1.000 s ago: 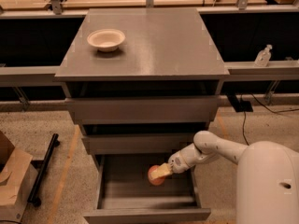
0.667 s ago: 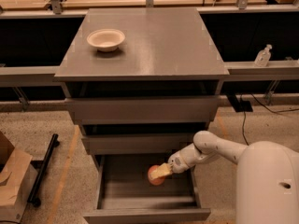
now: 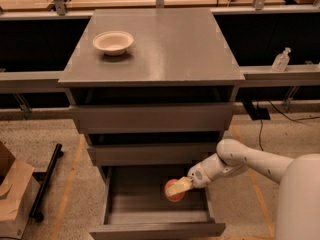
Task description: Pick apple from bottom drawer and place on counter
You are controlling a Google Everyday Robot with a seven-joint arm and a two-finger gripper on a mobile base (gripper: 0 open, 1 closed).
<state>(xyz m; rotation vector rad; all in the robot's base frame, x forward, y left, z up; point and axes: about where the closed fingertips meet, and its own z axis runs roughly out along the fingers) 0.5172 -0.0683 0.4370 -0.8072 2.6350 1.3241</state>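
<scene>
The bottom drawer [image 3: 150, 219] of the grey cabinet is pulled open. The red-orange apple [image 3: 174, 194] is at the right side of the drawer. My gripper [image 3: 178, 187] reaches in from the right on the white arm and its pale fingers lie over the apple's top. The counter [image 3: 165, 44] is the cabinet's flat grey top, well above the gripper.
A shallow white bowl [image 3: 113, 42] sits on the counter's left rear. The upper two drawers [image 3: 150, 119] are slightly open. A cardboard box [image 3: 12, 194] and a black bar [image 3: 45, 181] lie on the floor at left. A spray bottle [image 3: 280, 60] stands on the right ledge.
</scene>
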